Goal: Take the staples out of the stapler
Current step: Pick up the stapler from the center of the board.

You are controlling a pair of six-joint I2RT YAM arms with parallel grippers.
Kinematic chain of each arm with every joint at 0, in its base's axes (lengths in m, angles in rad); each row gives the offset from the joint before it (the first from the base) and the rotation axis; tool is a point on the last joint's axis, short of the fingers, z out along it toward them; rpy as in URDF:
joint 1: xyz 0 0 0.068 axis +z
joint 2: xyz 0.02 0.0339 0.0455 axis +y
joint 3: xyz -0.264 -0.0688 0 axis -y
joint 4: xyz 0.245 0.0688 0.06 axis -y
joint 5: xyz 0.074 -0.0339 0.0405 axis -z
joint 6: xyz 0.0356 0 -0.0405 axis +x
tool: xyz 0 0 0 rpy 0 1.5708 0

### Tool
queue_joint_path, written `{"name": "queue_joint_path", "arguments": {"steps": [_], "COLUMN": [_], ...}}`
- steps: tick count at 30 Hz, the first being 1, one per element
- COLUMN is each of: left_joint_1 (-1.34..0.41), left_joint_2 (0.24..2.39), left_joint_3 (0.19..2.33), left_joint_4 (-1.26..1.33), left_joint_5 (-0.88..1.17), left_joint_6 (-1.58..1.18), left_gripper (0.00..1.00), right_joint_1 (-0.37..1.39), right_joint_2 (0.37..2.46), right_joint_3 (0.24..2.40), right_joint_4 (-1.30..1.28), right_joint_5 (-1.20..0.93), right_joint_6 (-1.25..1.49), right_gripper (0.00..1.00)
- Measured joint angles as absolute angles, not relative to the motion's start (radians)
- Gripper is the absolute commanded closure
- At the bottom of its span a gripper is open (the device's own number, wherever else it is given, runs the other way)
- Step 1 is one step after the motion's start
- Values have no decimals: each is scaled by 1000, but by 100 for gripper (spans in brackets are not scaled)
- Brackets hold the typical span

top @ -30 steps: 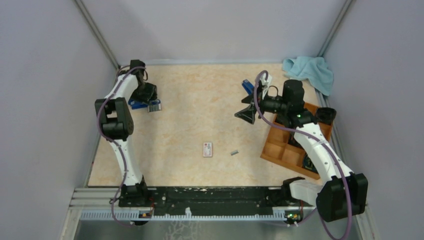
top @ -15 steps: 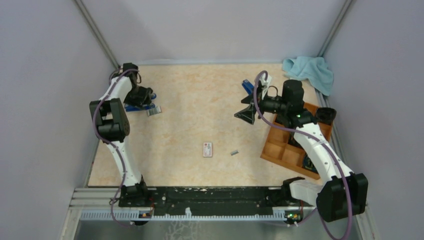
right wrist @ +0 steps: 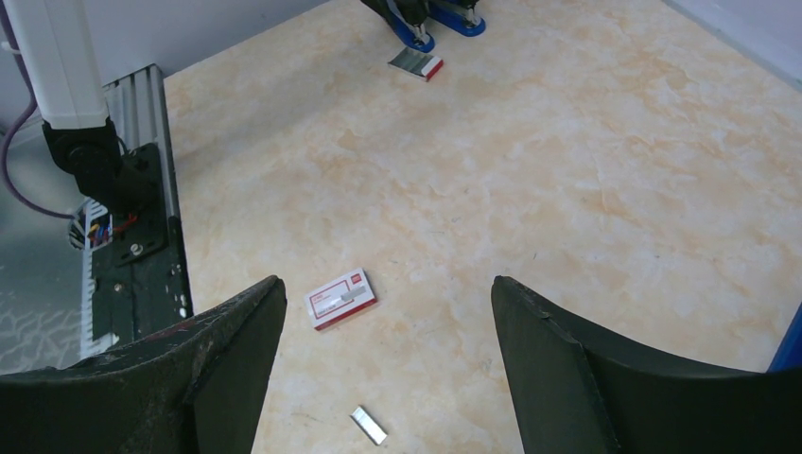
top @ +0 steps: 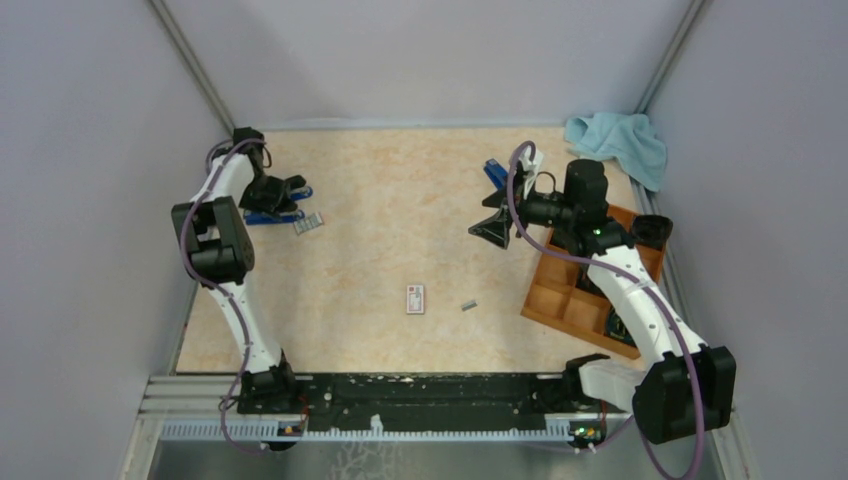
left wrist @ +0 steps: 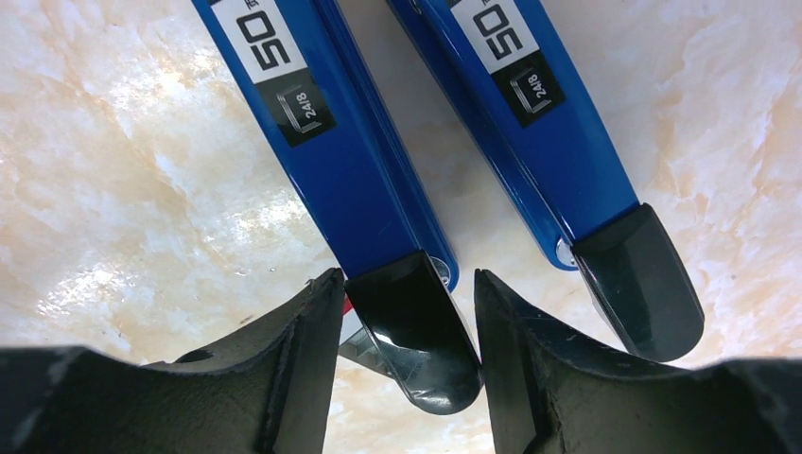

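Currently a short strip of staples (top: 467,305) lies on the table (top: 380,180) just right of a small white box (top: 415,298), well apart from the blue stapler (left wrist: 359,170) at the far left. The left gripper (left wrist: 407,284) closely brackets that stapler's black end; whether it pinches, I cannot tell. The right gripper (right wrist: 387,284) hangs wide open, empty.

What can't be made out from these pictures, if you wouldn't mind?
- Left wrist view: whether the stapler nearest the left gripper is loaded; its closed blue body hides the inside.
- Left wrist view: whether that gripper's pads truly touch the stapler's black tip; the gaps are too fine.
- Top view: the wooden tray's contents; the right arm covers much of it.
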State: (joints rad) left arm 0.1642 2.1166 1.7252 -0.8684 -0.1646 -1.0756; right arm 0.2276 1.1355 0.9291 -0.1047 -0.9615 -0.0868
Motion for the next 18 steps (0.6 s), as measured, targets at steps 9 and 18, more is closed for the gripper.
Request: {"name": "queue_joint_path", "arguments": {"steps": [9,18], "left_joint_1": [184,192], "left_joint_2": [2117,2094], "left_joint_3": [1725,1695], "left_joint_4": [-870,-857], "left_joint_5": [-145,-109], "left_joint_6": [-1068,-1053], "left_gripper": [53,87], "right_joint_1": [228,228], "right_joint_2": [1135,1135], "right_joint_3": [929,929], "right_joint_4": [-105,-105], "right_joint_5": [-962,-961], "right_joint_6": [-87,-87], "right_gripper": [20,20]}}
